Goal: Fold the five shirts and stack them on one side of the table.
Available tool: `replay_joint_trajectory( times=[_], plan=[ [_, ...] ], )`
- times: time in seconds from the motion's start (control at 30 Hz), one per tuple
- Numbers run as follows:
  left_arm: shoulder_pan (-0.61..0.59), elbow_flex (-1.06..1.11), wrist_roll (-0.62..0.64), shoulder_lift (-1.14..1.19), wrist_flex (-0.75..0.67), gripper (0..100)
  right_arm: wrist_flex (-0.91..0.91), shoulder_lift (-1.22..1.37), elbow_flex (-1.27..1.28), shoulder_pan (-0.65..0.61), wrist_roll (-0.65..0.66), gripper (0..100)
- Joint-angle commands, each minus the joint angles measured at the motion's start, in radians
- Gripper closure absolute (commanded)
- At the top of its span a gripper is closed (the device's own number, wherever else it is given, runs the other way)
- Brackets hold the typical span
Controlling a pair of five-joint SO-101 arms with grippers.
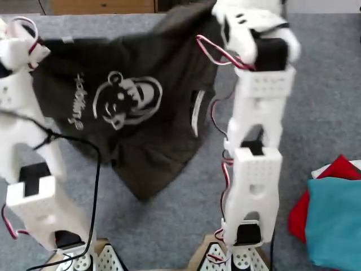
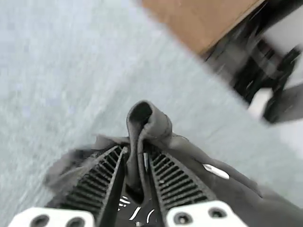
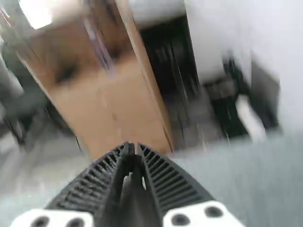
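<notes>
The dark shirt is held along the far edge of the surface, a bunched fold clenched in the left end effector and its cloth pinched in the right end effector, seemingly to be spread flat for folding.

Soft, even room light; faint shadow beside the dark shirt.

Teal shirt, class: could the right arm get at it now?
Probably not yet: the right arm's fingers are shut on the dark shirt. Otherwise, bare table leads to the teal shirt.
</notes>
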Motion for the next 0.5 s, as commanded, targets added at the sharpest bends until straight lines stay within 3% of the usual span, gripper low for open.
replay_joint_trajectory(
  times=[0.0,0.33,0.47],
  plan=[
    [0.009,-0.123,-0.008,-0.14,0.011,98,-0.081,-0.22,-0.058,0.024,0.005,99.3],
    [0.009,-0.273,-0.014,-0.464,0.011,98,-0.097,-0.559,-0.058,0.024,0.009,99.3],
    [0.009,-0.265,-0.089,-0.595,0.011,98,-0.091,-0.654,-0.058,0.027,0.011,99.3]
  ],
)
